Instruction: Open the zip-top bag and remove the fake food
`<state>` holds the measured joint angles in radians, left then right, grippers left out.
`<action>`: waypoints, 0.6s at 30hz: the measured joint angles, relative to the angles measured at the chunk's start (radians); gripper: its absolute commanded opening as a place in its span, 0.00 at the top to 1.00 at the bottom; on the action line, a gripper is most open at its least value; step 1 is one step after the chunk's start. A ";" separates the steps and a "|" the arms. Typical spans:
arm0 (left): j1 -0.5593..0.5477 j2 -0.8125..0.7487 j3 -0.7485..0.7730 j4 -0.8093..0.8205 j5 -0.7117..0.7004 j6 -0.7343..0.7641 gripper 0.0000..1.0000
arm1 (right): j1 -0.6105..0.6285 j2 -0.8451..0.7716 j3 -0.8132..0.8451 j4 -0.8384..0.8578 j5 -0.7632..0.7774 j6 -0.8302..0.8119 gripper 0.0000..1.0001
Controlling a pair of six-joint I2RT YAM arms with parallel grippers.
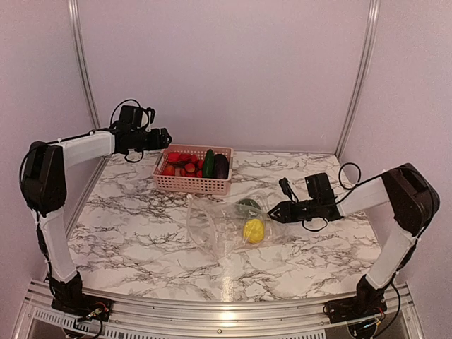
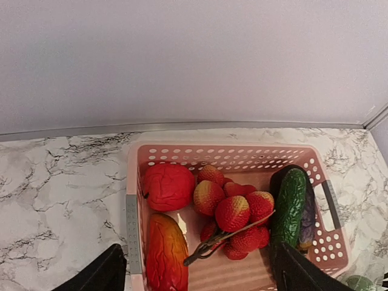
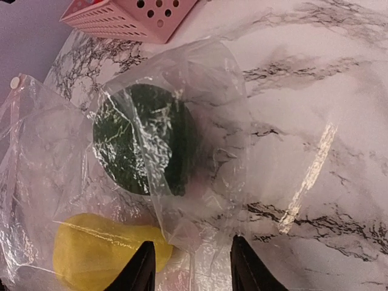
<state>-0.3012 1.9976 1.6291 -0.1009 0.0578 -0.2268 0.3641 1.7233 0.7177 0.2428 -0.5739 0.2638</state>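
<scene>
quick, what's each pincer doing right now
left pincer: open, empty, over the basket.
right pincer: open, straddling the bag edge, not clamped.

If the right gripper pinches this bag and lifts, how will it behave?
Probably floppy: the zip-top bag is thin, crinkled film lying slack, so it should drape. The lemon and dark green piece sit loose inside and would likely slide to the lowest point. The glossy film may slip from the right gripper.
</scene>
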 measured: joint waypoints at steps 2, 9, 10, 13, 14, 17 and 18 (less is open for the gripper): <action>-0.003 -0.084 -0.087 0.040 0.043 -0.017 0.22 | -0.001 -0.016 0.005 -0.018 0.001 -0.008 0.41; -0.048 -0.333 -0.418 0.182 0.151 -0.092 0.36 | -0.007 -0.090 0.013 -0.068 0.004 -0.018 0.36; -0.061 -0.369 -0.477 0.198 0.158 -0.104 0.38 | -0.008 -0.101 0.013 -0.074 0.005 -0.019 0.36; -0.109 -0.468 -0.617 0.212 0.172 -0.132 0.45 | -0.010 -0.129 0.006 -0.086 0.005 -0.022 0.36; -0.133 -0.506 -0.659 0.212 0.175 -0.139 0.47 | -0.010 -0.139 0.000 -0.087 0.004 -0.022 0.36; -0.205 -0.616 -0.758 0.219 0.179 -0.169 0.54 | -0.011 -0.158 -0.027 -0.087 0.004 -0.022 0.37; -0.240 -0.658 -0.796 0.233 0.179 -0.179 0.56 | -0.011 -0.158 -0.035 -0.088 0.003 -0.022 0.37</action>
<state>-0.5407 1.3396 0.8330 0.1322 0.2371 -0.4053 0.3531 1.5650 0.6830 0.1551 -0.5705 0.2420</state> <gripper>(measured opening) 0.495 0.638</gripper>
